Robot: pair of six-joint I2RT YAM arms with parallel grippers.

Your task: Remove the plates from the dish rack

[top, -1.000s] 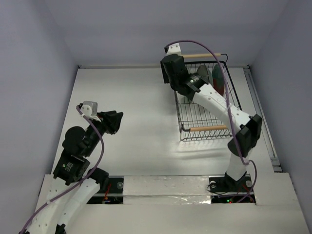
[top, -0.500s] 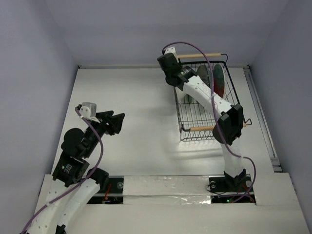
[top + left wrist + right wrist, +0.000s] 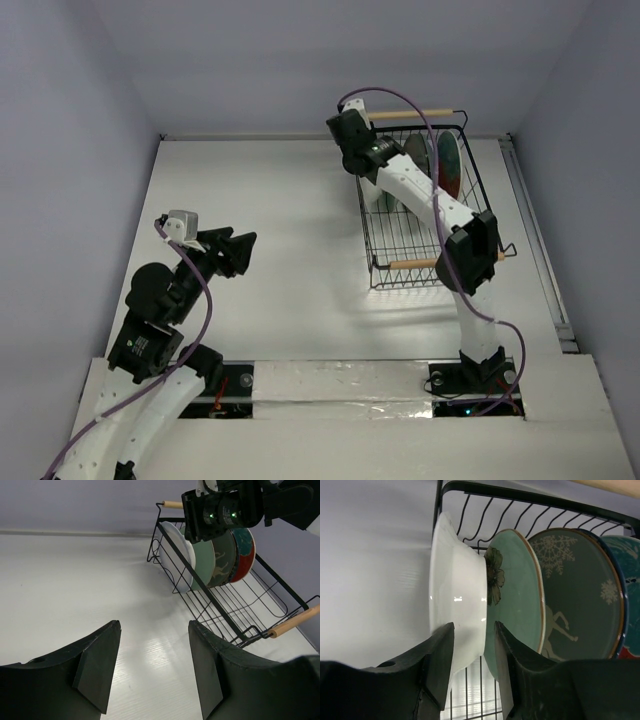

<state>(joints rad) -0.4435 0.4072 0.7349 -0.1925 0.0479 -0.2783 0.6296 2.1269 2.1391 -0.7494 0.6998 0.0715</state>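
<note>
1. On the left, my left pincer (image 3: 155, 628) hangs over the counter (image 3: 290, 200), well apart from the rack (image 3: 428, 263). Its fingers are spread, and nothing is between them.
2. On the right, my right arm reaches in over the rack's far end. My right pincer (image 3: 474, 630) now sits astride the white plate (image 3: 457, 595), one finger on each side and narrowing. I cannot tell whether they pinch it yet.
3. Behind the white plate, the green plate (image 3: 517, 585), grey plate, blue-rimmed plate and red-rimmed plate (image 3: 245, 555) stand on edge, close together.
4. I judge this to be the grasp on the first plate. All five plates are in the rack, so the unloading has barely begun.
5. The counter is smooth, white and slightly glossy. Plain pale lilac walls close it in on the left, back and right.
</note>
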